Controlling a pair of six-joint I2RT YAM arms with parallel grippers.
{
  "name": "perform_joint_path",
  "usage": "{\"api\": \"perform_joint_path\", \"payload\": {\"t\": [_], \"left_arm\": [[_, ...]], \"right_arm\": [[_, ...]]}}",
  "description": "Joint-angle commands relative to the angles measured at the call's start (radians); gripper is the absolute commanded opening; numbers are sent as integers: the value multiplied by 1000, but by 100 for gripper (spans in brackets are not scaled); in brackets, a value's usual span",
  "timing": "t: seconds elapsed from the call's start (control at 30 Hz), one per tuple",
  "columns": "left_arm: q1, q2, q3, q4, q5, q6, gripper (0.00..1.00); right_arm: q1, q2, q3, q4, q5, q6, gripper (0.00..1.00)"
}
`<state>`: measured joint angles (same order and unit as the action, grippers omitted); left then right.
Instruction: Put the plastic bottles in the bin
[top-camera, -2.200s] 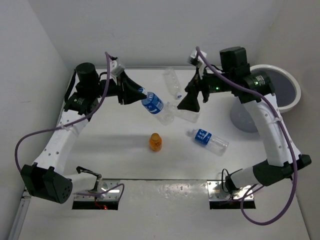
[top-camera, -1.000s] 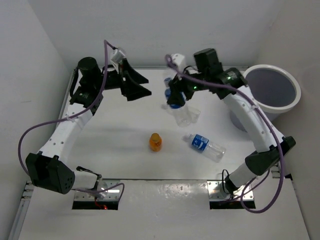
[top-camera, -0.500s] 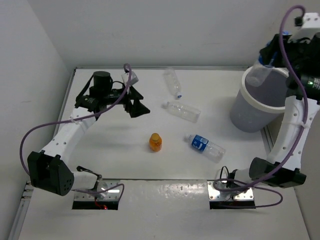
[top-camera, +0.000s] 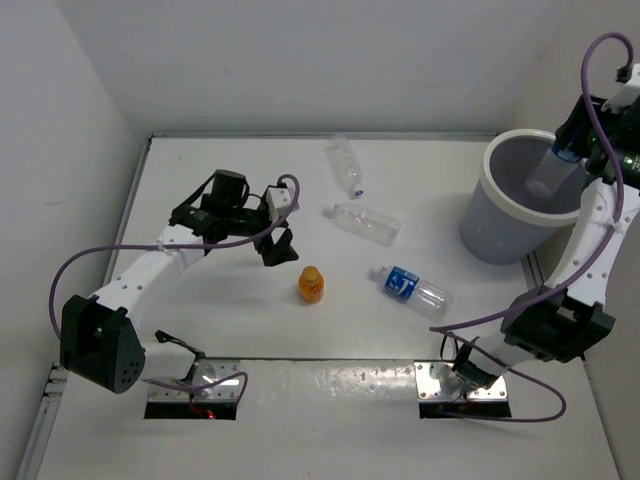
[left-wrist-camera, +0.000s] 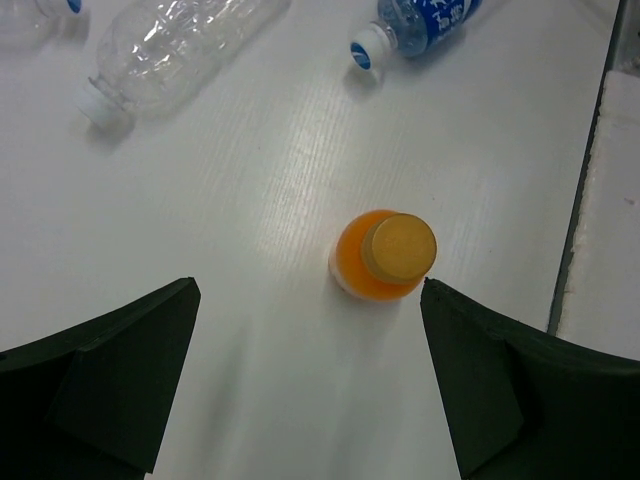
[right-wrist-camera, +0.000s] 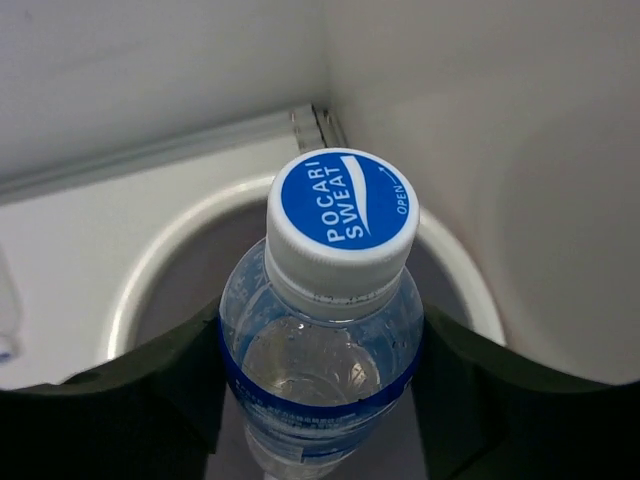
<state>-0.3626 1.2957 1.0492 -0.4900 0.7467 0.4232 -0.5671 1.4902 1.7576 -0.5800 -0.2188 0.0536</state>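
Observation:
My right gripper (top-camera: 560, 160) hangs over the bin (top-camera: 497, 232) with its fingers against the sides of a clear plastic bottle (right-wrist-camera: 335, 220) with a blue cap. That bottle (top-camera: 546, 178) hangs tilted over the bin's opening. My left gripper (left-wrist-camera: 308, 290) is open just short of the small orange bottle (left-wrist-camera: 385, 255), which stands upright on the table (top-camera: 311, 284). Three more plastic bottles lie on the table: a clear one (top-camera: 365, 222), a blue-labelled one (top-camera: 410, 288) and another clear one (top-camera: 346, 166) at the back.
The bin stands at the table's right edge, close to the right wall. The left arm (top-camera: 150, 275) reaches across the left half of the table. A raised ledge (left-wrist-camera: 600, 250) runs along the table's near edge, right of the orange bottle.
My right arm has carried the blue-capped bottle from the table's middle over to the bin. My left gripper has come down towards the orange bottle.

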Motion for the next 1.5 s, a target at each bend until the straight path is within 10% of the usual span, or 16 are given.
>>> {"api": "perform_joint_path", "payload": {"t": [0.0,0.2,0.77,1.2,1.47], "left_arm": [[-42,-7,-21,1,-21,83,100],[-127,48,-31,1,-21,115,100],[-283,180,-41,30,-165,213,100],[-198,105,30,39,-123,128,26],[-68,122,285,123,255,-315,19]], "right_arm": [[-2,2,-56,5,45,-31,69],[3,-37,-78,-21,13,-44,93],[22,-136,-21,-145,-195,-23,95],[154,-307,-282,-135,-683,-89,95],[554,-455,-498,-100,-702,-251,96]]}}
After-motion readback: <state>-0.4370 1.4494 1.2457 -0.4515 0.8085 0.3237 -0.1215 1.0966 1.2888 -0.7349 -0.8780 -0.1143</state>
